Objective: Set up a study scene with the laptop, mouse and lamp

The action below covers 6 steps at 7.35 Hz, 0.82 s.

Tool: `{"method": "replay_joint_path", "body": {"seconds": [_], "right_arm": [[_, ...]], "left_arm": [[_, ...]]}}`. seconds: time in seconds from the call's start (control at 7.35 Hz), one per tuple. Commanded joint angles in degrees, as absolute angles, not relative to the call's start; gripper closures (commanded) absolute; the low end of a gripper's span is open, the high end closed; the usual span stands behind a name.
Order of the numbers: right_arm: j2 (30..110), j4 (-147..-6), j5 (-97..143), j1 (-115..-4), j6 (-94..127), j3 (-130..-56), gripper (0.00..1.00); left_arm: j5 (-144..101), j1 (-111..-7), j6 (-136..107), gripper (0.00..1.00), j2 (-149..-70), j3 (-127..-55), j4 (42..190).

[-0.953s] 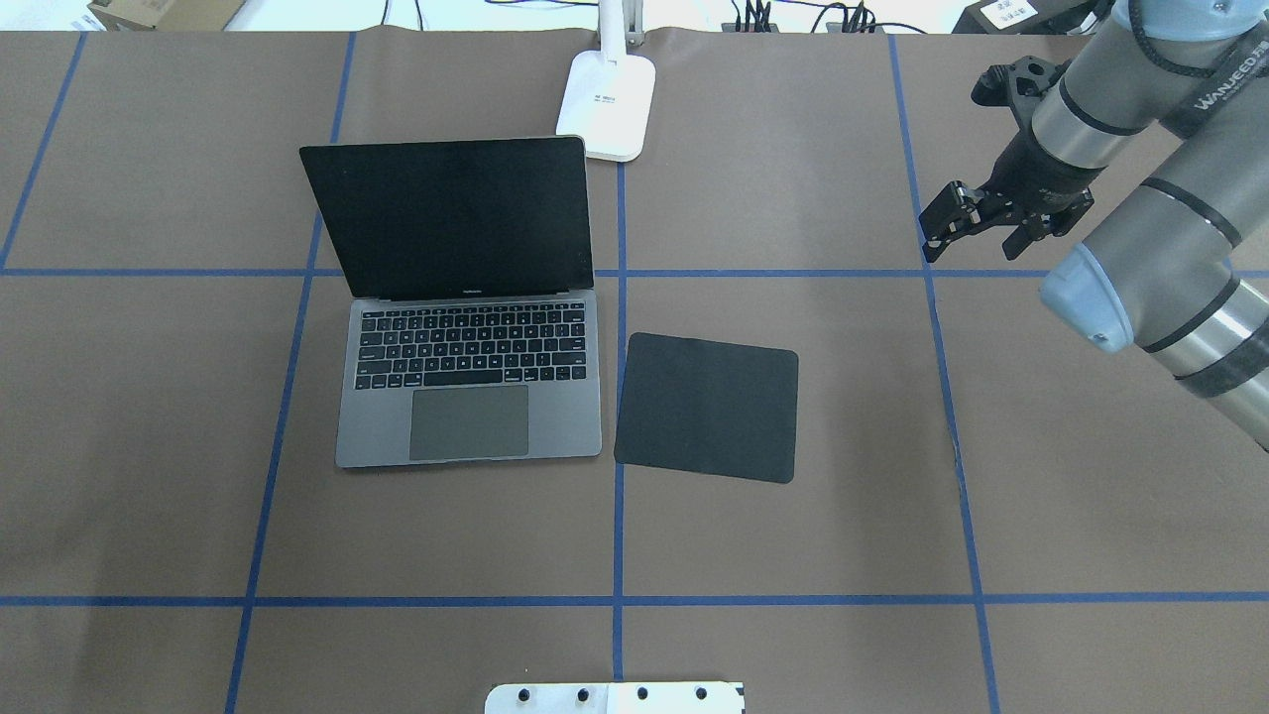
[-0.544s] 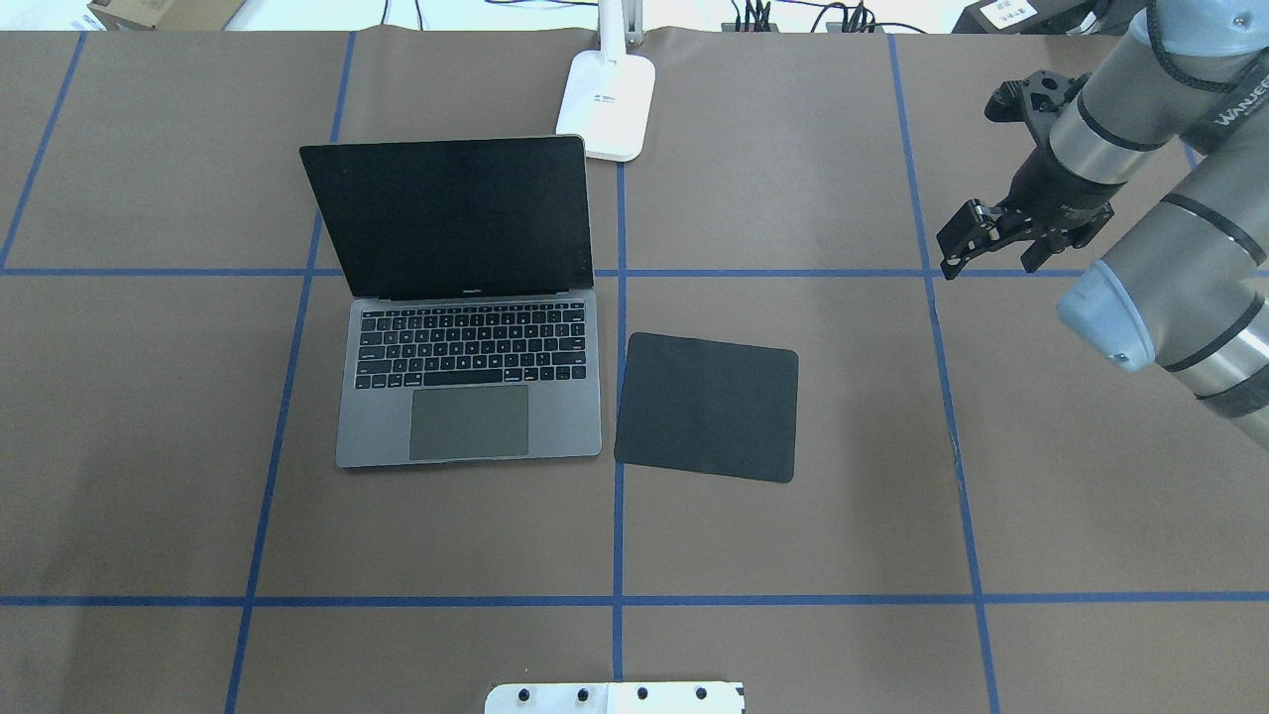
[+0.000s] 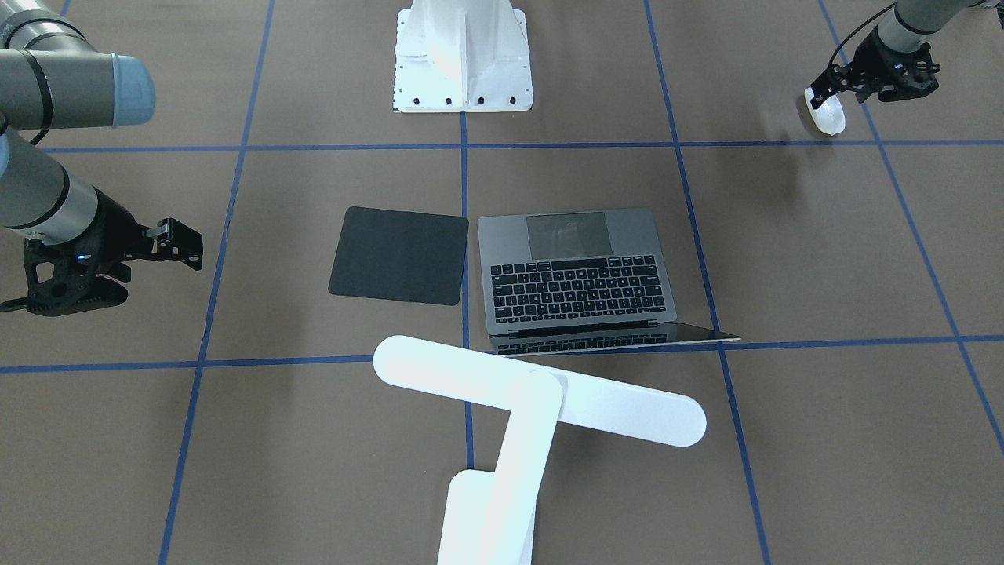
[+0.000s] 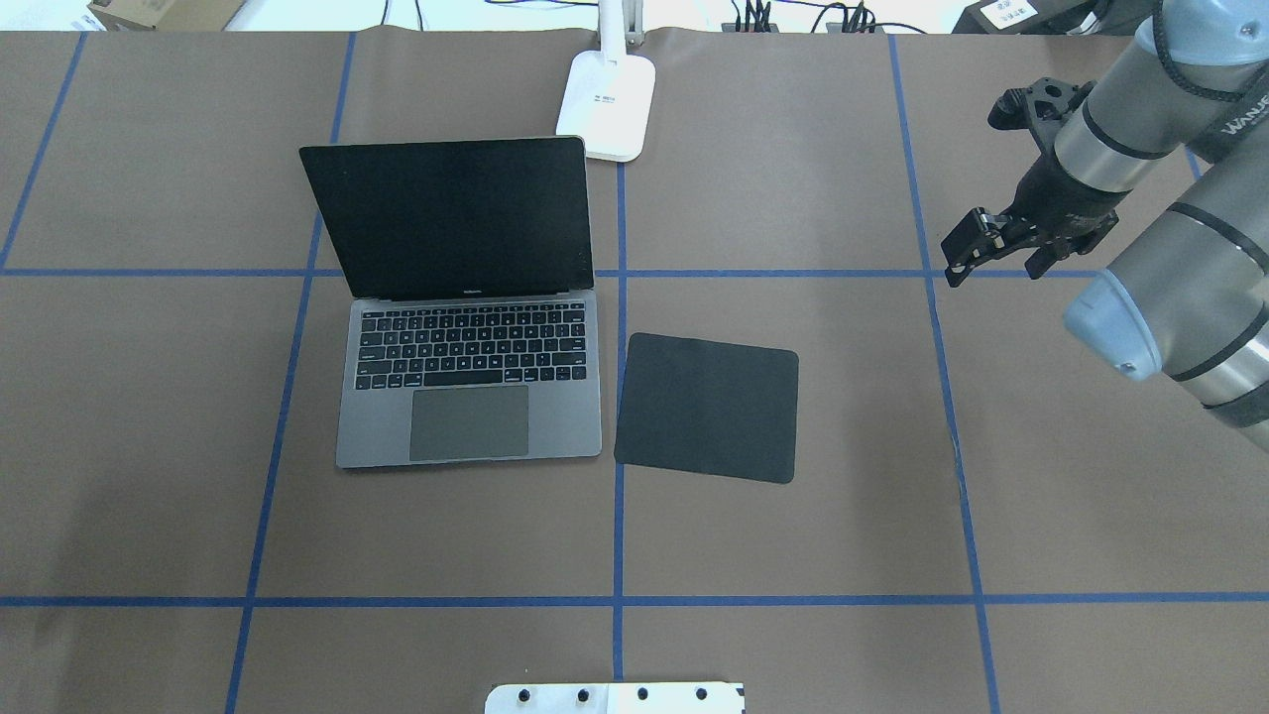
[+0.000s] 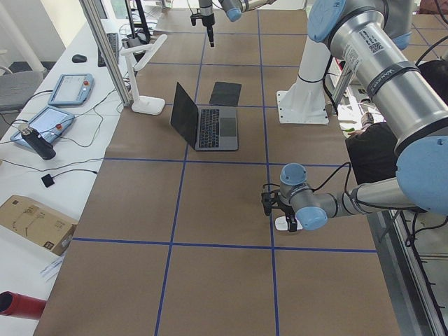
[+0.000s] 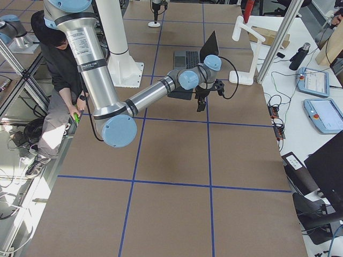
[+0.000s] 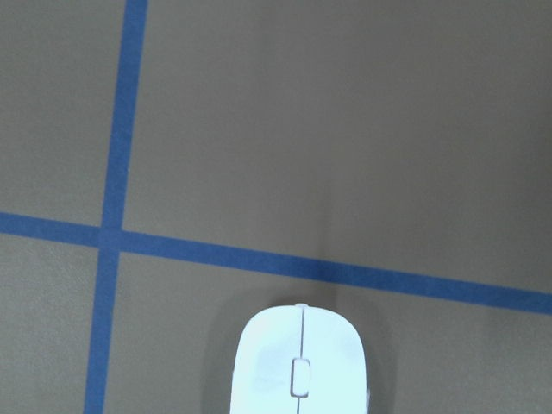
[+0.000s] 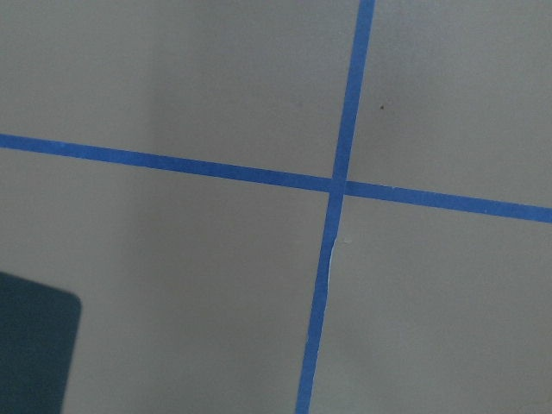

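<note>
Left gripper (image 3: 835,92) hangs just over the mouse (image 3: 828,118), which lies on the table (image 3: 784,235) beneath its fingertips; its jaws are spread. Right gripper (image 4: 991,260) hovers with its fingers apart. Between the two grippers lie the black mouse pad (image 4: 707,407), nearer the right one, then the open laptop (image 4: 471,397), with the lamp (image 3: 541,396) just behind its screen.

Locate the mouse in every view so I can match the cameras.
Front-facing: mouse top right.
Overhead: not in it.
Exterior left: mouse lower, right of centre.
Exterior right: mouse near the top edge, left of centre.
Left wrist: mouse bottom centre.
Right wrist: not in it.
Landmark: laptop, in all four exterior views.
</note>
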<state>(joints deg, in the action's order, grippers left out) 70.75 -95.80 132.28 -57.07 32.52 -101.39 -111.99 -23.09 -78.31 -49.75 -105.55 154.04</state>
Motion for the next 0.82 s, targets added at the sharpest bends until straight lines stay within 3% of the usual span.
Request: {"method": "replay_joint_path", "body": {"seconds": [0.0, 0.68], "right_arm": [[70.8, -95.8, 132.3, -57.0, 32.6, -101.3, 0.0], [70.7, -95.8, 132.3, -56.8, 32.8, -101.3, 0.0]], "left_arm": [[-112.1, -21.1, -78.4, 0.0, -49.7, -105.5, 154.0], [-112.2, -19.2, -78.5, 0.0, -50.4, -103.9, 153.9]]}}
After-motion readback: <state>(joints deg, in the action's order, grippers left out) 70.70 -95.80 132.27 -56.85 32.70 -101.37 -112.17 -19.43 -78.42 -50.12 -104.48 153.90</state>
